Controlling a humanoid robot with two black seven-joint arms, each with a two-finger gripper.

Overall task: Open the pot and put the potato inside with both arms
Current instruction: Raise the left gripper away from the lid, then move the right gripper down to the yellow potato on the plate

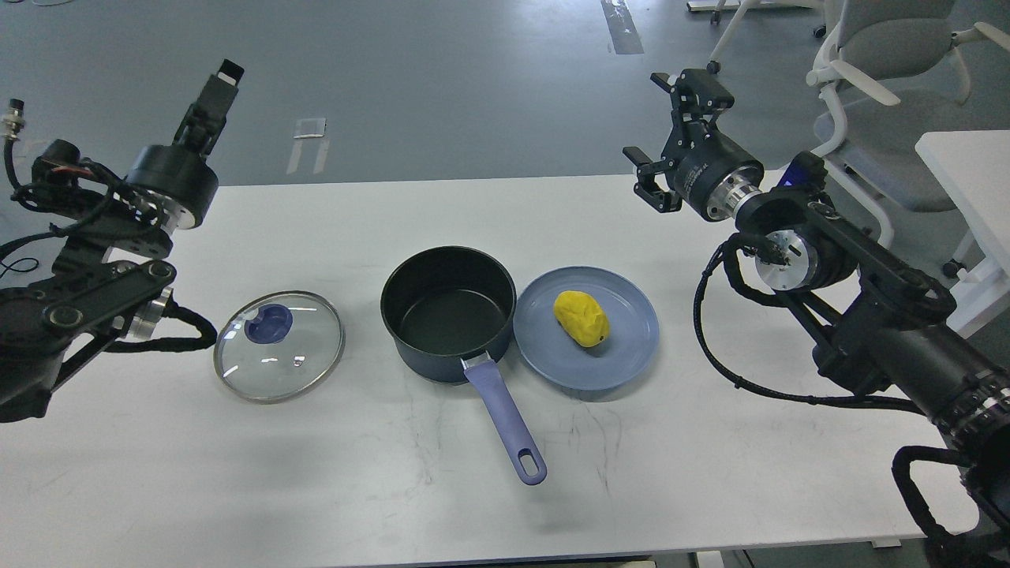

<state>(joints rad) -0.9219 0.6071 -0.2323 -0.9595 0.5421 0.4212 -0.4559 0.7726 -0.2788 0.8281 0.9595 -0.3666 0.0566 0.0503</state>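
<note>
The dark pot (pixel 447 312) stands open and empty at the table's middle, its purple handle (pixel 506 420) pointing toward me. Its glass lid (pixel 300 363) with a blue knob lies flat on the table to the pot's left. The yellow potato (pixel 581 318) lies on a blue plate (pixel 627 341) just right of the pot. My left gripper (pixel 219 85) is raised high above the table's far left, seen edge-on, with nothing in it. My right gripper (pixel 672 128) is open and empty, in the air above the far right of the table, beyond the plate.
The white table (pixel 394 497) has bare surface in front of the pot. Office chairs (pixel 884 71) and a second white table (pixel 970 173) stand to the right, behind my right arm. Grey floor lies beyond the table.
</note>
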